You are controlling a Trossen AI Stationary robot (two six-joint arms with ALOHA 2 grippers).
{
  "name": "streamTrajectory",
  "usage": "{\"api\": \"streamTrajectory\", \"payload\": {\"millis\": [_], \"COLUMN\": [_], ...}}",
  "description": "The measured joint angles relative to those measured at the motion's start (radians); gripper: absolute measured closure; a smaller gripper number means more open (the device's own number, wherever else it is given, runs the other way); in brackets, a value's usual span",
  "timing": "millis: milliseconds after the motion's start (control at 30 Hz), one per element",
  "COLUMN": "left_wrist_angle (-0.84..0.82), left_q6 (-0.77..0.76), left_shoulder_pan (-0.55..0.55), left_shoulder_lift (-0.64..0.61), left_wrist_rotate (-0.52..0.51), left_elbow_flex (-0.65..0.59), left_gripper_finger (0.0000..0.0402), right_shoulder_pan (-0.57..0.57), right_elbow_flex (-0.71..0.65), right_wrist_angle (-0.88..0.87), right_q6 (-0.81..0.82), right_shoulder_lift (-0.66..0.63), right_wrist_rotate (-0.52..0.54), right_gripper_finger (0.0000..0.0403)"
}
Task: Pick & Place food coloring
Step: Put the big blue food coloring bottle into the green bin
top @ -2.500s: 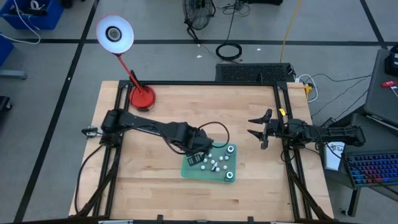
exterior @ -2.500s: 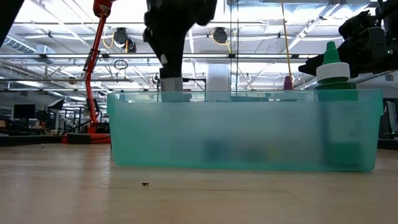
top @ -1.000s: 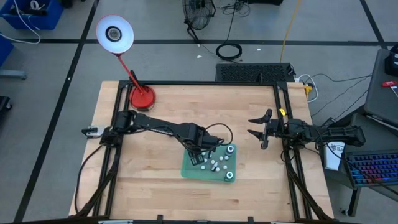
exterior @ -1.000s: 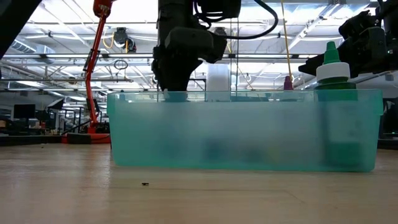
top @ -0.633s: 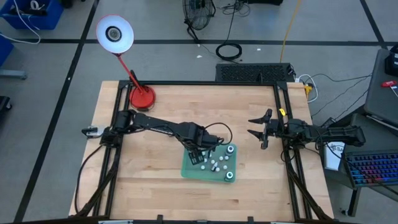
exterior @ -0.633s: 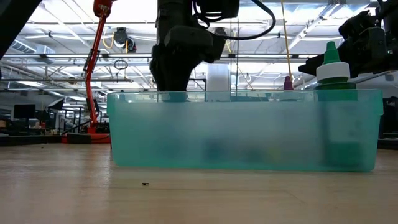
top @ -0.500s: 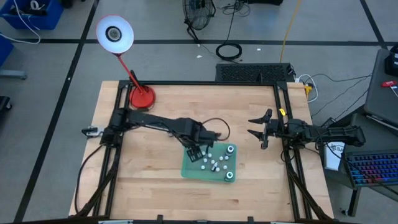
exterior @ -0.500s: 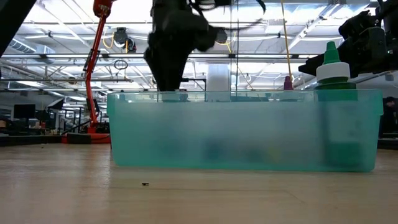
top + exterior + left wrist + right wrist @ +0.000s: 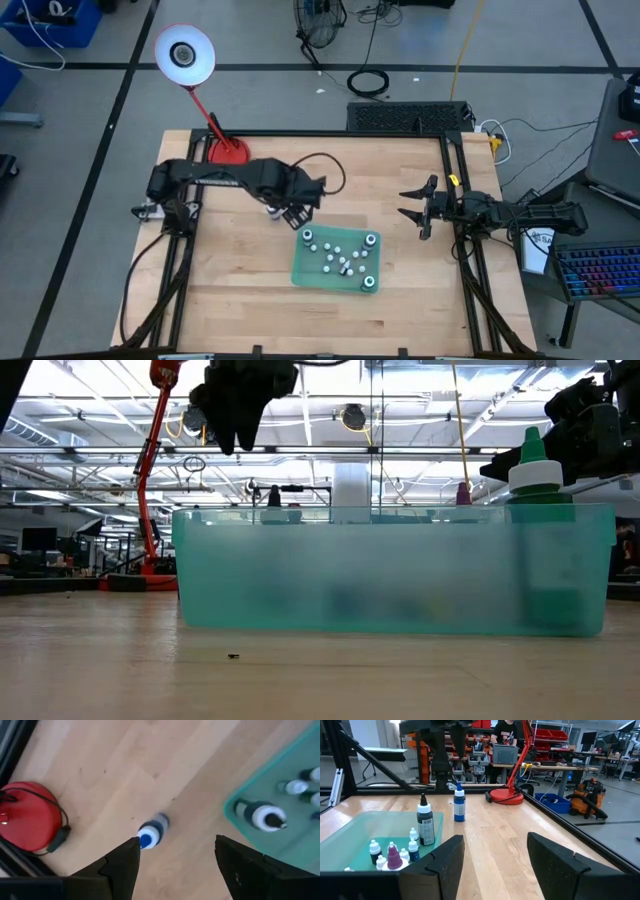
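My left gripper (image 9: 296, 210) hovers, fingers spread and empty, above a blue bottle (image 9: 273, 209) beside the green tray (image 9: 300, 268) | right gripper (image 9: 414, 212) open, idle at the table's edge.

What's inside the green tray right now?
The green tray holds a cluster of small white-capped food coloring bottles, plus larger bottles at three corners. One blue bottle stands outside on the table. Low view: the frosted wall hides the small ones.
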Motion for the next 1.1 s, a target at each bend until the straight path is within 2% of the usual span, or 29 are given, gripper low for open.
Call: {"api": "streamTrajectory", "payload": {"millis": [433,600,733,900,1100], "left_wrist_angle": [-0.032,-0.004,0.126,0.280,0.404], "left_q6": [0.119,0.138,0.154,0.130,0.104], "left_shoulder_pan": [0.159,0.184,0.205,0.214,0.194], "left_shoulder_lift": [0.000,-0.016,-0.076,-0.168,-0.226], "left_wrist_rotate": [0.034,0.054,0.124,0.158,0.160], "left_elbow_flex": [-0.025,-0.161,-0.320,-0.495,-0.607], "left_gripper_finger": [0.0150,0.0153,0.0152,0.0158,0.0156], "right_shoulder_pan": [0.000,0.000,0.000,0.000,0.000], "right_elbow_flex": [0.000,0.000,0.000,0.000,0.000], "right_wrist_angle": [0.000,0.000,0.000,0.000,0.000], "right_q6": [0.000,0.000,0.000,0.000,0.000], "right_shoulder_lift": [0.000,0.000,0.000,0.000,0.000], "right_wrist_rotate": [0.000,0.000,0.000,0.000,0.000], "right_gripper_finger": [0.0199,0.0196,0.0196,0.0199,0.0195]}}
